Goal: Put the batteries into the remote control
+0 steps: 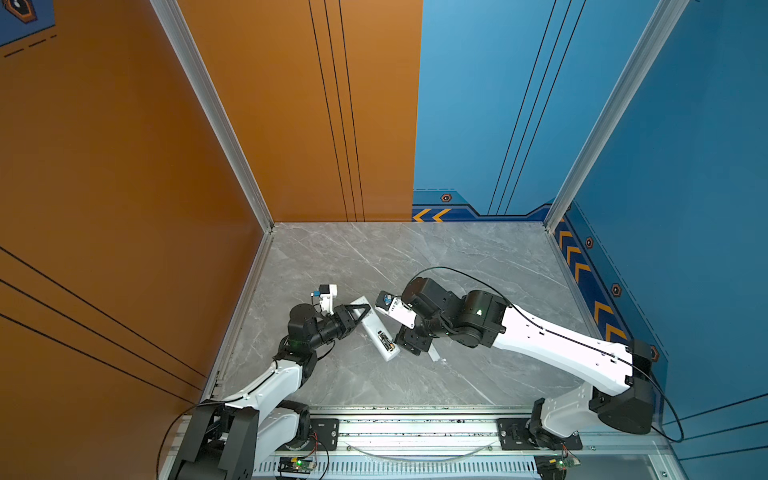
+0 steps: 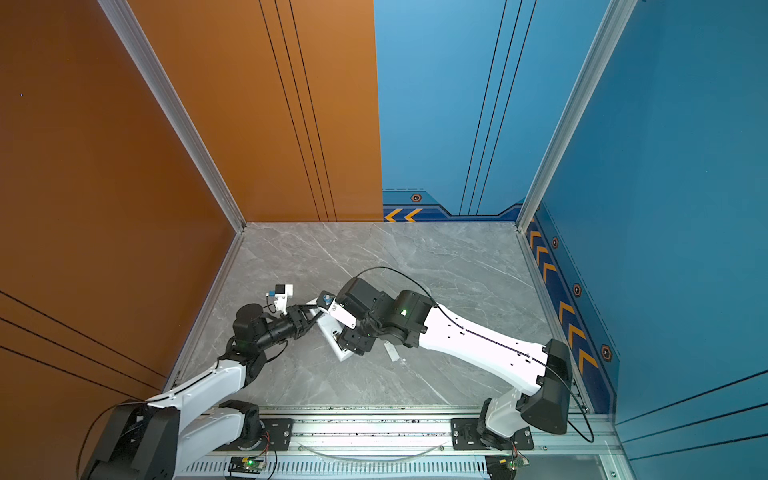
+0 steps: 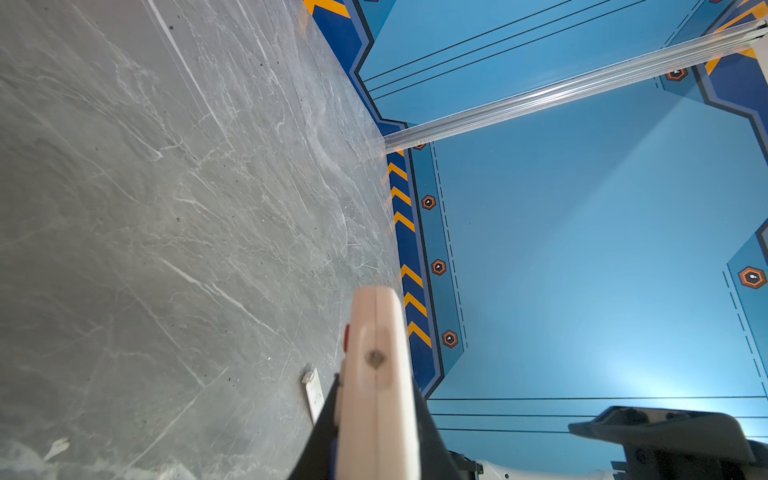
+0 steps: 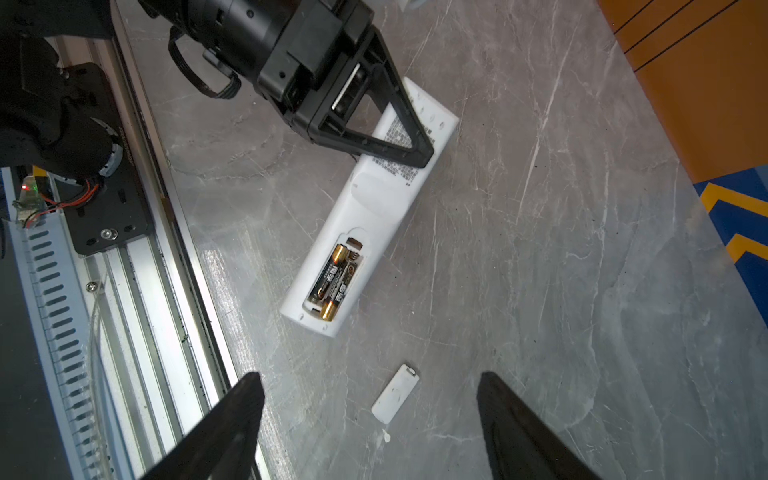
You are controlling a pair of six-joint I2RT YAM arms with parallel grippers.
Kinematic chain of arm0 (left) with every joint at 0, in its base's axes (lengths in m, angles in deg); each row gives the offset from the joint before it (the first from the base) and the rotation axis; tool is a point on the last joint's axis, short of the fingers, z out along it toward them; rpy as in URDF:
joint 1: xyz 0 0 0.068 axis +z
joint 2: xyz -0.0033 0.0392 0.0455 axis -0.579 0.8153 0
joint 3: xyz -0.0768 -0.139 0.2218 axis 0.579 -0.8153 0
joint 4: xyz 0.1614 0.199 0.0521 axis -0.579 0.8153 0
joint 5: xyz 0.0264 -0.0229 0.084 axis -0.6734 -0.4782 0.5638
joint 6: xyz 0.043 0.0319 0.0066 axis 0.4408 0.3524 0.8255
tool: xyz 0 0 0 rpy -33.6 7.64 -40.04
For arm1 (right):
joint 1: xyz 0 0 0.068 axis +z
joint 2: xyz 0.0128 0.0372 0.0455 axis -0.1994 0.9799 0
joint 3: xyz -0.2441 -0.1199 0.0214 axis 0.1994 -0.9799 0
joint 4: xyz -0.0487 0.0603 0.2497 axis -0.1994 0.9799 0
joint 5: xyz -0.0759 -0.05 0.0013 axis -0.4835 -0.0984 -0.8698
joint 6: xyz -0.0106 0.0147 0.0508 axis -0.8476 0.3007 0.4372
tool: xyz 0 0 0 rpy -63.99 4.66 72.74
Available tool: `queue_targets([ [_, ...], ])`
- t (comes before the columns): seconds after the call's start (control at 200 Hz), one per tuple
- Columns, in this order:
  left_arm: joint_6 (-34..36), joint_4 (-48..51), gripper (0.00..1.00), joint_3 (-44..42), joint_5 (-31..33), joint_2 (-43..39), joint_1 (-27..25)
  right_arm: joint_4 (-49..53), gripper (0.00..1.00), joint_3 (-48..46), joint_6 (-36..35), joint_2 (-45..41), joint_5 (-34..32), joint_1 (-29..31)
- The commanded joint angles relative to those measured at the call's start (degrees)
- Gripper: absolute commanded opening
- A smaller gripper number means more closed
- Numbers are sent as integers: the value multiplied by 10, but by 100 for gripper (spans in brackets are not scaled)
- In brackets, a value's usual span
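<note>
My left gripper [image 4: 415, 156] is clamped narrow on the button end of the long slim white plastic remote control [image 4: 374, 208]. My right gripper [image 4: 369, 377] hangs with its jaws wide and nothing between them. The remote is back side up, left of the middle of the grey marbled worktop [image 4: 540, 249] and nearer its front edge. Its compartment at the free end is uncovered, with the two black, gold-ended batteries [image 4: 334, 278] seated side by side in it. A small white rectangular battery cover [image 4: 395, 395] lies flat just beyond that end, apart from it.
</note>
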Motion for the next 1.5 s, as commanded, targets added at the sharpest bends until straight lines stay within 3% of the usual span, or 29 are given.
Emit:
queue_targets([
  [0.0,22,30,0,7,-16,-22,6,-8,79,-25,-46,-34,26,7],
  [0.461,37,76,0,10,-36,-48,6,-43,81,-84,-120,-93,49,25],
  [1.492,50,99,0,15,-59,-51,2,-43,67,-98,-177,-110,72,38],
])
